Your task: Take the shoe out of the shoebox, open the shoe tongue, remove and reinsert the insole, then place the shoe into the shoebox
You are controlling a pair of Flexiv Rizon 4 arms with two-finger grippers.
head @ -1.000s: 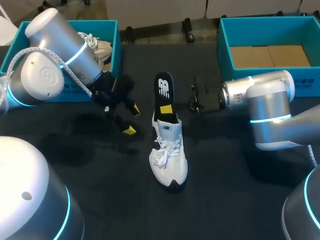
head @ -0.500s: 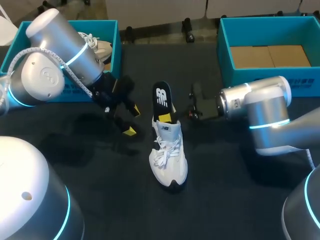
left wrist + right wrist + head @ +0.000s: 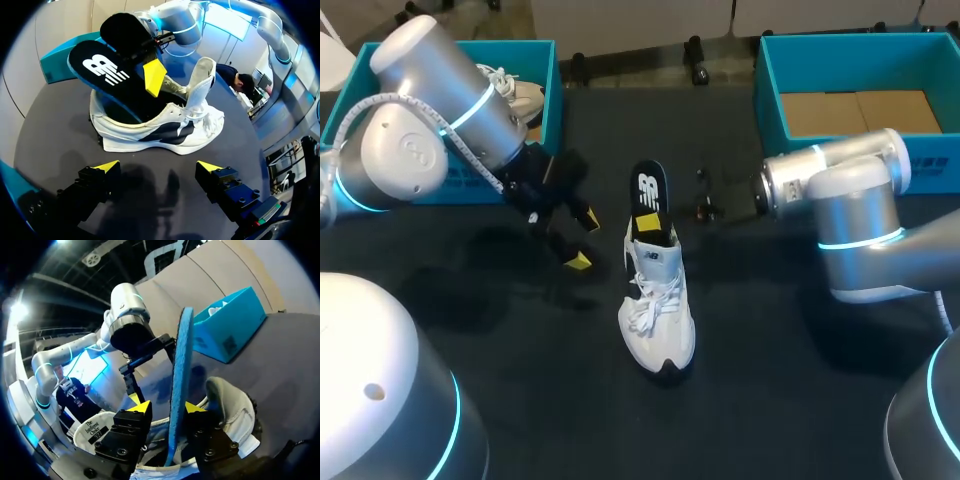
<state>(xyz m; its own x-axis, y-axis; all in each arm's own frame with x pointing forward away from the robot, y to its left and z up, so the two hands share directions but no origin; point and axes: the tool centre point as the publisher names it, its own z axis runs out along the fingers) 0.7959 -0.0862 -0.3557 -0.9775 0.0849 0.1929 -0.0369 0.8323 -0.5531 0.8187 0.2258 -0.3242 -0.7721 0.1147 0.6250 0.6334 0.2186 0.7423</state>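
Two arms work over the dark table point(image 3: 770, 350).

Head view: the white shoe point(image 3: 658, 315) lies on the table between the two teal boxes and outside both, with its toe toward the robot and its laces loose. The black insole point(image 3: 648, 192) stands out of the heel opening, slanting up and away from the toe. The right gripper point(image 3: 651, 222) comes in from the right and has its fingers loosely around the insole just above the shoe's collar. One yellow tip shows on the insole's printed face. The left gripper point(image 3: 584, 240) hangs near the shoe's heel end, on its left, fingers spread and nothing between them. The left shoebox point(image 3: 548, 90) holds a second shoe point(image 3: 520, 98). The right shoebox point(image 3: 767, 95) shows cardboard point(image 3: 860, 112) inside.

Left wrist view: the left gripper point(image 3: 158, 167) is spread wide over bare table, apart from the shoe point(image 3: 165, 131), which lies side-on ahead of it. The tongue point(image 3: 202, 82) is lifted up and out of the opening. The insole point(image 3: 107, 75) rises from the heel end, with a yellow fingertip point(image 3: 154, 76) of the right gripper in front of its upper face.

Right wrist view: the right gripper point(image 3: 167, 409) is part open around the insole point(image 3: 179, 365), seen edge-on with its blue underside, a yellow tip at either side. The shoe's heel point(image 3: 227, 410) sits just beside the fingers. The left arm point(image 3: 127, 325) stands ahead, beyond the insole, with the left shoebox point(image 3: 227, 332) farther off.
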